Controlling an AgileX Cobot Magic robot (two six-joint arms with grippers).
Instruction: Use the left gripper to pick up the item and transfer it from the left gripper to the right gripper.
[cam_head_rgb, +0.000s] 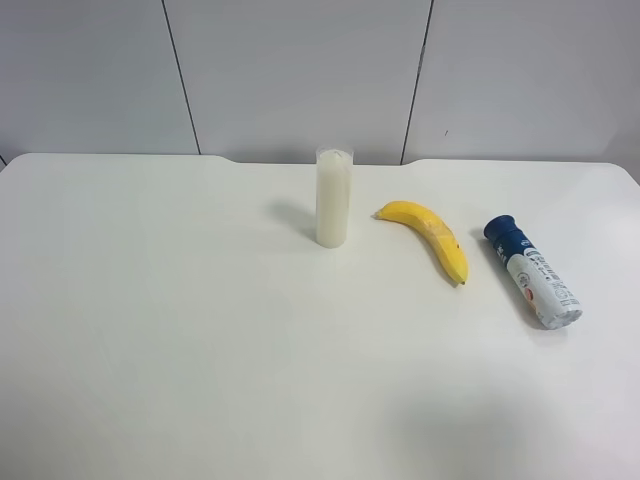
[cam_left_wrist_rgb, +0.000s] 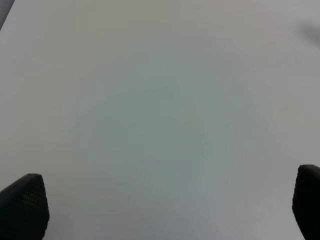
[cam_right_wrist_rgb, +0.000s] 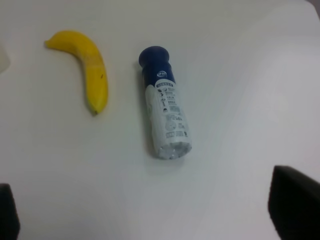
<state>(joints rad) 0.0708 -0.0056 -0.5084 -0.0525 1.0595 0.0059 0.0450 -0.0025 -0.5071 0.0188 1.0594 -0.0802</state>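
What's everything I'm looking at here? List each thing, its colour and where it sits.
Table: one, white, fills the scene.
Tall cylinder: one, translucent white, upright, mid-table near the far edge.
Banana: one, yellow, lying between cylinder and bottle, touching neither.
Bottle: one, dark-blue cap, blue and white body, lying on its side beside the banana.
Wall panels: pale grey, behind the table.
Right gripper: black, jaws wide apart, empty, on the near side of the bottle.
Left gripper: black, jaws wide apart, over bare table.
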